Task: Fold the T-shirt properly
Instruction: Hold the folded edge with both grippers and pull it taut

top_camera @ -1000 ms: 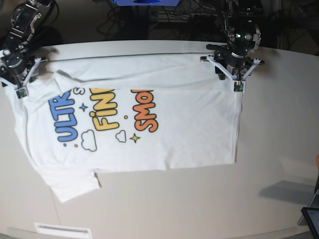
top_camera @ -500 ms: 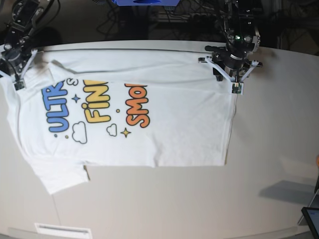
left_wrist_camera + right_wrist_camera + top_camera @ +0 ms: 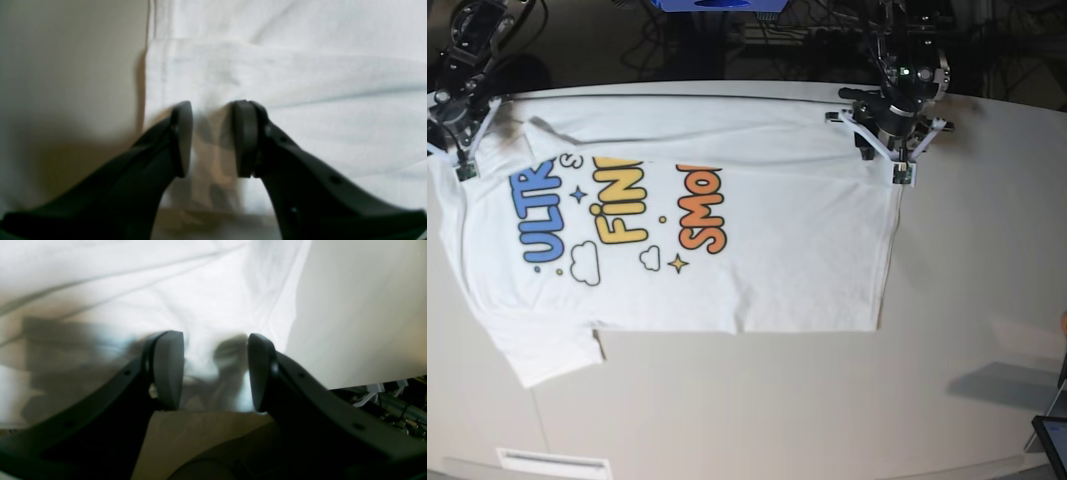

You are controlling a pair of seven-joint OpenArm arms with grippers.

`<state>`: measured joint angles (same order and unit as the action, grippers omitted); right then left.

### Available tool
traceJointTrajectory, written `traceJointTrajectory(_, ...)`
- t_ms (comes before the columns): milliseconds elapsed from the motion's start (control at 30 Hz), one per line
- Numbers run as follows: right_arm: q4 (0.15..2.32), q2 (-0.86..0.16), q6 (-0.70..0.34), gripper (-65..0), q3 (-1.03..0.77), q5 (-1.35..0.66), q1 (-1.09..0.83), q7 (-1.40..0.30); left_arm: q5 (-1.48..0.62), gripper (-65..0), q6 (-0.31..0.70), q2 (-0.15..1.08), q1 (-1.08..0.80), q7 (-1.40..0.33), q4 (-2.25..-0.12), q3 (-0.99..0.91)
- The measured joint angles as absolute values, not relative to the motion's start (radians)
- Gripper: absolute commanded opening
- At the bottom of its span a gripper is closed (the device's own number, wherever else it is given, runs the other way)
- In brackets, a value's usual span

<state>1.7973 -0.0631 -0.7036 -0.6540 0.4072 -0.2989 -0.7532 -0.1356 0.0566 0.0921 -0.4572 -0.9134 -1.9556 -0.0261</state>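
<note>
T-shirt (image 3: 757, 250): white, print side up, spread flat across the far half of the bench (image 3: 827, 400); blue "ULTRA", yellow "FINE" and orange "SMOL" read sideways in the base view, with stars and clouds beside them. A strip along the far edge is folded over the tops of the letters, showing plain white reverse.

Sleeve (image 3: 542, 355): sticks out at the near left corner of the shirt in the base view, lying flat.

Hem side: runs down the shirt's right edge in the base view, starting below the left gripper.

Left gripper (image 3: 895, 160): at the far right corner of the shirt in the base view. In its wrist view the two pads stand a narrow gap apart with white cloth (image 3: 267, 73) bunched between them, right at the cloth's edge; bare bench to one side.

Right gripper (image 3: 462, 160): at the far left corner of the shirt in the base view, by the bench's far edge. In its wrist view the pads stand partly apart with a fold of cloth (image 3: 166, 290) gathered between them; the cloth fans out beyond them, creased.

Grip, both: cloth pinched at each far corner.
</note>
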Motion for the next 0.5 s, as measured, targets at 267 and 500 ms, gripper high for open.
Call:
traceJointTrajectory(267, 1.826, -0.064, -0.707, -35.1, -0.654, 0.420, -0.276, -0.773, -0.115, -43.8, 0.053, 0.092, -0.467, -0.939, -1.995, -0.031)
traceJointTrajectory(500, 1.908, -0.065, -0.707, -35.1, -0.654, 0.426, -0.272, -0.780, -0.115, -43.8, 0.053, 0.091, -0.458, -0.942, -2.014, -0.033)
